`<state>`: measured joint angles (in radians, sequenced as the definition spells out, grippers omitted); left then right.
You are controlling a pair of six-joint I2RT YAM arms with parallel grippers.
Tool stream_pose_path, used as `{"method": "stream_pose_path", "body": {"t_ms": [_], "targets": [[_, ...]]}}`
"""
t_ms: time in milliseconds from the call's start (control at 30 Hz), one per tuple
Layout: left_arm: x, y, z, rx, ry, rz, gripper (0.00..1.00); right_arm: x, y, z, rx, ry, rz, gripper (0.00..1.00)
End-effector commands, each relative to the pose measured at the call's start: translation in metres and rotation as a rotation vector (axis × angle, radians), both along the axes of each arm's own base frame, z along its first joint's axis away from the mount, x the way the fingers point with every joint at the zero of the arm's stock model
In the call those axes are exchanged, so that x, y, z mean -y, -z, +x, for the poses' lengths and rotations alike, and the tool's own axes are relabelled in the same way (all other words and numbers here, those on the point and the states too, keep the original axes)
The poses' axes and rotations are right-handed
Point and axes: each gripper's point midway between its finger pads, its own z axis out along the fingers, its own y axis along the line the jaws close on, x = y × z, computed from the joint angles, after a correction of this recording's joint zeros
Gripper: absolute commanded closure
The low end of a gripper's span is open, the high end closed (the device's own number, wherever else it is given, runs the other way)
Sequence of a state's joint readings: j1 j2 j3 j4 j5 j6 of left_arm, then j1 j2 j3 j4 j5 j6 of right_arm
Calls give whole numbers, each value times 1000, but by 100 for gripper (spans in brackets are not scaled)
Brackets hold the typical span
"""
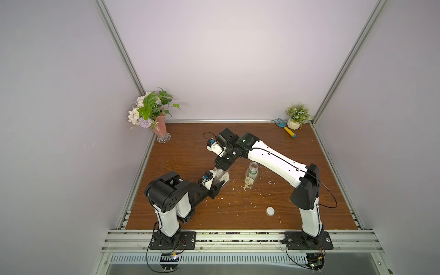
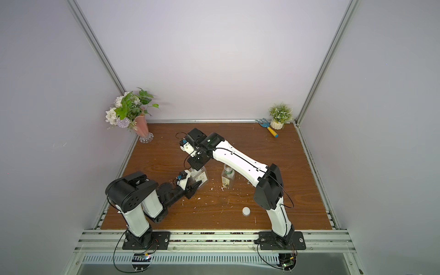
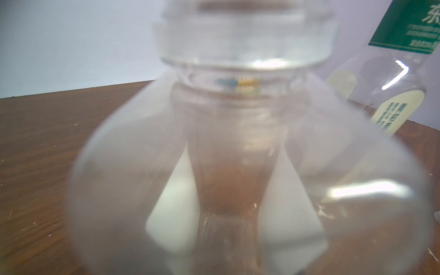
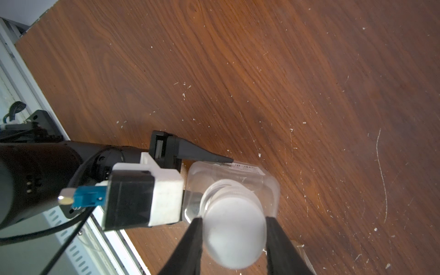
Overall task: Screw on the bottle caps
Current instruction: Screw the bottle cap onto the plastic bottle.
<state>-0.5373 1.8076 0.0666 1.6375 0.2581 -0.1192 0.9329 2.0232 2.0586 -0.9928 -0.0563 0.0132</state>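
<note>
The squarish clear bottle (image 1: 223, 178) (image 2: 202, 176) stands upright left of the table's middle. My left gripper (image 1: 216, 182) comes at it from the side, and one black finger (image 4: 204, 156) lies against its labelled wall, so the gripper is shut on the bottle. The bottle (image 3: 238, 142) fills the left wrist view, blurred. My right gripper (image 4: 234, 219) points down over the neck, shut on a white cap (image 4: 234, 233) sitting at the bottle's mouth. The squarish bottle (image 1: 252, 176) (image 3: 400, 71) with the green label stands uncapped to the right. A second white cap (image 1: 270, 210) (image 2: 246, 210) lies on the table toward the front right.
A pink vase of flowers (image 1: 159, 126) stands at the back left corner. A small potted plant (image 1: 296, 116) and a blue and yellow garden fork (image 1: 285, 128) are at the back right. White crumbs are scattered over the wooden table (image 1: 238, 214).
</note>
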Motion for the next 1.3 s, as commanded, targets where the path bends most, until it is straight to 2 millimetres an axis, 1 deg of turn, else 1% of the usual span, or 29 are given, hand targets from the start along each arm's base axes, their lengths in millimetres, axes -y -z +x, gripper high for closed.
{"method": "stream_pose_path", "body": {"t_ms": [0,233,467,667,800,967,1267], "targets": [[7,-41,-1,165,30,-75,65,7,-22,-3,33,-13,25,74],[12,-35,-3,179,27,-27,66,9,-12,-8,13,-26,0,74],[13,-33,-2,176,21,-19,66,24,1,-19,-2,-25,-54,74],[14,-31,-1,175,25,-15,67,29,3,-25,-6,-28,-63,74],[15,-31,-1,176,29,-13,67,29,2,-21,15,-19,-65,75],[16,-29,-1,177,27,-3,67,22,3,-18,37,-21,-65,75],[16,-26,-1,177,22,11,68,22,5,-8,90,13,-75,75]]}}
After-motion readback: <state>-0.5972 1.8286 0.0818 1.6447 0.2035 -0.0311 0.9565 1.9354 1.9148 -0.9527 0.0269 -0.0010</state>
